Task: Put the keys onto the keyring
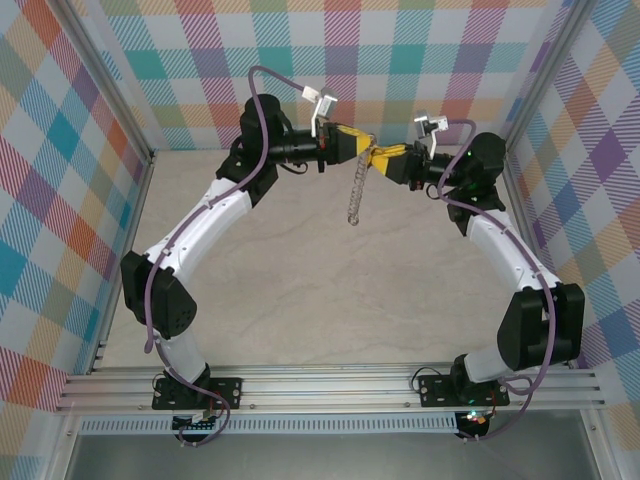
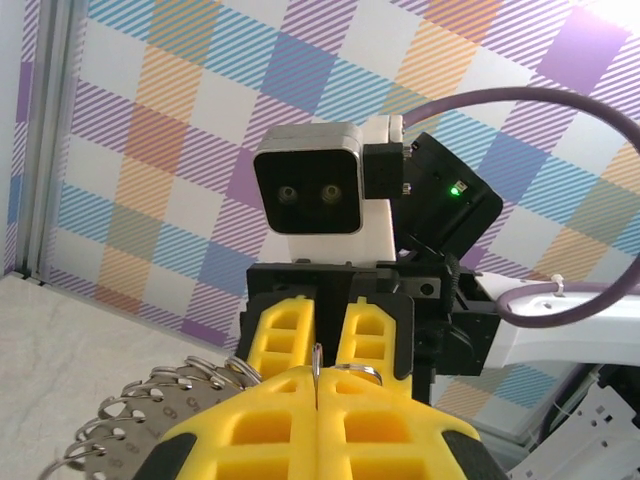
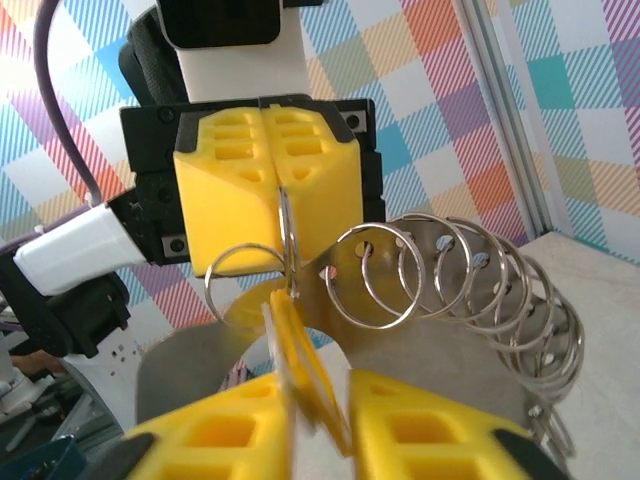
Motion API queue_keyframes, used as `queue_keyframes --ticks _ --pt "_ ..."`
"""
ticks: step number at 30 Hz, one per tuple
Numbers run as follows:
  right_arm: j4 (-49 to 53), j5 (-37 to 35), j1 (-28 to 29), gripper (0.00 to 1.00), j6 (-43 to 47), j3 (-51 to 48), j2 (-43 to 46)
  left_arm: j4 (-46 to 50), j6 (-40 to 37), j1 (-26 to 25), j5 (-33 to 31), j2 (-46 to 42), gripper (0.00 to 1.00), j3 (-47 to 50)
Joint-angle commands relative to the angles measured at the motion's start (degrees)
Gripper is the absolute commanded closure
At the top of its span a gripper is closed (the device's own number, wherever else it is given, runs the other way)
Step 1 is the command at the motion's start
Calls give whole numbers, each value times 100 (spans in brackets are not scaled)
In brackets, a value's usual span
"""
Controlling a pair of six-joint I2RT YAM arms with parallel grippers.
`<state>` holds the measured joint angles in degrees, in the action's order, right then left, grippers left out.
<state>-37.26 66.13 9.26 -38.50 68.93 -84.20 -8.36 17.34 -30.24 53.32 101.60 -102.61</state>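
1. My left gripper (image 1: pixel 360 147) is raised at the far middle of the scene, pointing right. Its yellow foam-padded fingers are pressed fully together.
2. Pinched in the seam between those fingers is one thin wire ring of the silvery metal keyring (image 1: pixel 354 195), a flat perforated strip carrying a row of round wire loops.
3. The rest of the keyring hangs from my left fingertips in a string. In the top view it trails toward the near side over the beige marbled tabletop (image 1: pixel 300 290). I cannot tell whether its lowest loop touches the table.
4. My right gripper (image 1: pixel 384 155) faces the left one from the right, and their tips nearly meet.
5. Its yellow fingers are drawn in close around the small key with the flat yellow-orange plastic head (image 3: pixel 303 365). The key stands edge-on between them.
6. The key points toward the left gripper, and its tip is right at the pinched ring. I cannot tell whether it has entered the loop.
7. Pastel plaid walls (image 1: pixel 60 200) stand to the left, to the right and behind.
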Motion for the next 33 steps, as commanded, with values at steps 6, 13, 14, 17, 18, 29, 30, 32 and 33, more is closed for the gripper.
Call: queue_keyframes --ticks 6,13,14,17,18,29,30,32,33 --pt "14 -20 50 100 86 183 -35 -1170 716 18 -342 -98 100 396" --pt "328 -13 85 100 246 117 -35 -1282 757 35 -539 -171 100 496" --pt "341 -29 85 100 262 84 -24 -1291 762 44 -544 -174 100 504" --pt "386 -52 85 100 310 -1 0 -1306 761 61 -577 -189 100 514" --pt "380 -55 86 100 311 -17 0 -1306 762 62 -575 -185 100 511" --pt "390 -55 136 100 308 -107 -75 -1396 807 89 -623 -196 100 538" --pt "387 -56 154 100 299 -99 -87 -1411 829 88 -622 -193 100 540" --pt "386 -65 202 100 299 -69 -118 -1460 864 88 -636 -193 100 564" --pt "386 -65 236 100 299 -43 -137 -1486 885 88 -639 -192 100 573"
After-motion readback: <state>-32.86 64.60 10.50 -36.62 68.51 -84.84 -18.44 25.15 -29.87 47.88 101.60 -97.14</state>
